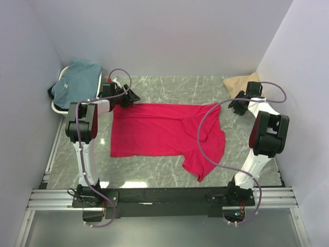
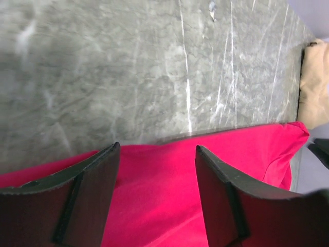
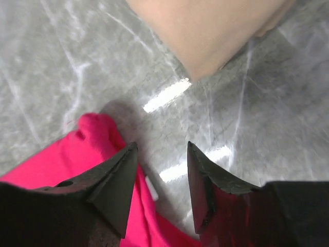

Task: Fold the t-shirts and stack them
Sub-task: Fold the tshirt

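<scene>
Broadly, pale walls enclose the glossy grey marble-patterned tabletop (image 1: 154,172). The crimson red cloth t-shirt (image 1: 154,134) lies spread across its middle, likely soft, light and limp, and best pinched at its far corners. Left of it a teal blue t-shirt (image 1: 77,80) fills a white basket (image 1: 55,107). Right of it lies a tan beige t-shirt (image 1: 239,82). The left gripper (image 2: 157,149) and right gripper (image 3: 162,146) hover over its far corners, jaws apart, holding nothing.

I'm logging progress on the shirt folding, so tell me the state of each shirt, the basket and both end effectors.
red t-shirt: spread out, partly folded, ungripped.
tan t-shirt: folded in the far right corner.
white basket: far left, holding the teal t-shirt.
teal t-shirt: heaped, not folded.
left end effector: open, over the red t-shirt's far edge.
right end effector: open, empty, beside the red t-shirt's corner.
</scene>
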Robot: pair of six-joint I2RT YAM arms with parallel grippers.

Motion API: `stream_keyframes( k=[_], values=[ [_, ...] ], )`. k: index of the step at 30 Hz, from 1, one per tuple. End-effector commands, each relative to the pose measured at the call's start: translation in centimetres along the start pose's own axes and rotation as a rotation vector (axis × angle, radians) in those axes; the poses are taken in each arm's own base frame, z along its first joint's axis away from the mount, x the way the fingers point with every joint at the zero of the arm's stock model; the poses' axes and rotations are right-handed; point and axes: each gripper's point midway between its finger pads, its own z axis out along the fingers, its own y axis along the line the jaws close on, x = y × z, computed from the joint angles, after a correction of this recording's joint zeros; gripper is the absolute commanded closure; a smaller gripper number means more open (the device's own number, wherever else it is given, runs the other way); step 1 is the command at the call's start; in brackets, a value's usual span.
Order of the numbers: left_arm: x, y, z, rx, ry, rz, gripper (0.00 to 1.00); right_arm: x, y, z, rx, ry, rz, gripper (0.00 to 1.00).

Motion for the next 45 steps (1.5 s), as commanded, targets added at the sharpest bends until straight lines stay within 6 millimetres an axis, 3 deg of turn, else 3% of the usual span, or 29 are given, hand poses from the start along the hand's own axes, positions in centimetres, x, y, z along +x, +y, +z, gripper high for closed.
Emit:
stream_keyframes(
  k=[1, 6, 11, 18, 24, 30, 45],
  values=[
    [0.2, 3.0, -1.2, -0.128, -0.002, -0.012, 0.31, -3.0, 2.4, -4.8, -0.079, -0.111, -0.043, 0.48],
    [-0.5, 0.7, -1.4, -0.064, -0.002, 0.006, 0.3, 0.5, 3.1, -5.9, -0.14, 0.016, -0.061, 0.47],
    [-0.5, -0.7, -1.2, -0.044, 0.006, 0.028, 0.31, 4.5, 2.6, -6.8, -0.157, 0.08, -0.063, 0.48],
    [-0.3, -1.2, -1.1, -0.036, 0.023, 0.03, 0.31, 8.3, 1.1, -7.6, -0.15, 0.121, -0.068, 0.48],
    [-0.1, -0.9, -0.9, -0.047, 0.034, 0.03, 0.3, 10.5, -0.2, -7.0, -0.124, 0.173, -0.072, 0.47],
    [0.2, -0.5, -0.6, -0.052, 0.047, 0.029, 0.31, 11.8, -0.5, -6.2, -0.13, 0.222, -0.07, 0.47],
    [0.1, -0.3, -0.4, -0.062, 0.054, 0.037, 0.31, 12.0, -1.2, -3.7, -0.076, 0.249, -0.068, 0.49]
  ],
)
